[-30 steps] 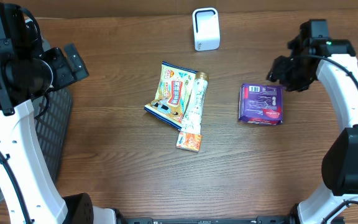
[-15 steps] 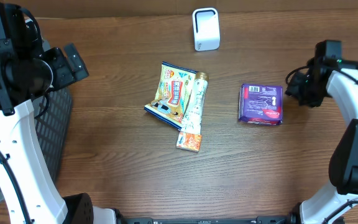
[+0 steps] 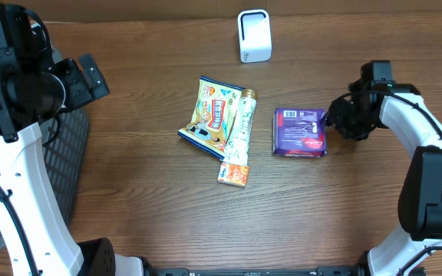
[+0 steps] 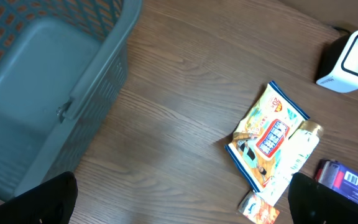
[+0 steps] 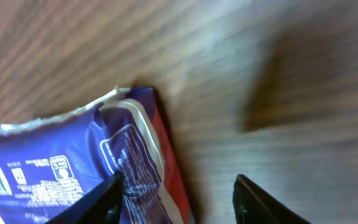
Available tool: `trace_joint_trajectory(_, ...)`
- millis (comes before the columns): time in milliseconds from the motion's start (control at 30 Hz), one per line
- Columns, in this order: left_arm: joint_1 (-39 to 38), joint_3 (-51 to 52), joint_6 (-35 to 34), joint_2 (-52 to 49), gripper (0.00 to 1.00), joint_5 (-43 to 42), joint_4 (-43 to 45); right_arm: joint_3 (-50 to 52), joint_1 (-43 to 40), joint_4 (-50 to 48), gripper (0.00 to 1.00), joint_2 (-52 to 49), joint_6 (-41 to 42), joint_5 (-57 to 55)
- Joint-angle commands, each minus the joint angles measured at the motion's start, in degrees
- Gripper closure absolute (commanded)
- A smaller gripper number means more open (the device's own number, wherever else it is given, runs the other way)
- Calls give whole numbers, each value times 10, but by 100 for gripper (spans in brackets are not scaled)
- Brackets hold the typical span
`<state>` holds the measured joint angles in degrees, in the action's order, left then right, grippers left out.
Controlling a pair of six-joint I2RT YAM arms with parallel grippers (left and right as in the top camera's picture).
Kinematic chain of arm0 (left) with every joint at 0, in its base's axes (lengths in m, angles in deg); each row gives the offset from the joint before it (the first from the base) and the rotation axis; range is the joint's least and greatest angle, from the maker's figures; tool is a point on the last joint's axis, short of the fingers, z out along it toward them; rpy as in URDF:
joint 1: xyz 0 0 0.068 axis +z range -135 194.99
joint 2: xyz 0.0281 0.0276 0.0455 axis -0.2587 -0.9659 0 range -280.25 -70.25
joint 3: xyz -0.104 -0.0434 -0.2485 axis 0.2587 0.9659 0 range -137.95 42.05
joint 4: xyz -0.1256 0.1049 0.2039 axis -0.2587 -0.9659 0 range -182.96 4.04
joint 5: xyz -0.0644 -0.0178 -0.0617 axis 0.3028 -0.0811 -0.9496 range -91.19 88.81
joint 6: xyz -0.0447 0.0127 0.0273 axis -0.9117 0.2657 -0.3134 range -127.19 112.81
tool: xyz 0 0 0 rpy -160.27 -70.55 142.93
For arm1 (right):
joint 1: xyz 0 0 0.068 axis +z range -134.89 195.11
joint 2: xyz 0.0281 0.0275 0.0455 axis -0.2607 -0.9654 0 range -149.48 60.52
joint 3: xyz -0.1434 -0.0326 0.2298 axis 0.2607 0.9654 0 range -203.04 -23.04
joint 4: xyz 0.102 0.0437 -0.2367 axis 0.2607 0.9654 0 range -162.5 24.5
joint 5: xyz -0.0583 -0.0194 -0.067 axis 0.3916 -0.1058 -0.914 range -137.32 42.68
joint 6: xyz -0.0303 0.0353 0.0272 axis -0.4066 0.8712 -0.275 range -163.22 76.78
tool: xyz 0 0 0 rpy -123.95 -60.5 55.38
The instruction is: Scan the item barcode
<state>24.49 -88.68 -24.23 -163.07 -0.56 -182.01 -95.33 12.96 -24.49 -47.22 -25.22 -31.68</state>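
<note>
Right wrist view: the right hand stands half open, gripping nothing, one finger touching the end of the purple packet, which lies flat on the counter, barcode face up; overhead, the packet sits between that hand and a snack bag; the white scanner stands well apart; the left hand gapes wide, empty, near a basket.

Right gripper swinging down and leftward, coming against the right edge of the purple pack; pack sliding left, nearing snack bag.
</note>
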Motion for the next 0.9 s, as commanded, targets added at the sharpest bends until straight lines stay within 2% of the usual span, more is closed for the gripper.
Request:
trace_joint_trajectory(0, 2, 3, -8, -2, 0, -2, 1, -45, -14, 28, 39, 3, -5, 7)
trace_joint_trajectory(167, 2, 3, -8, -2, 0, -2, 1, -117, -30, 114, 30, 3, -71, 12)
trace_joint_trajectory(267, 2, 3, -8, -2, 0, -2, 1, -131, -30, 139, 16, 3, -111, 12)
trace_joint_trajectory(433, 2, 3, -8, -2, 0, -2, 1, -119, -30, 128, 0, 2, -110, 11)
trace_joint_trajectory(567, 2, 3, -8, -2, 0, -2, 1, -92, -30, 103, 0, 2, -108, 18)
trace_joint_trajectory(867, 2, 3, -8, -2, 0, -2, 1, -22, -30, 19, 0, 2, -123, 128)
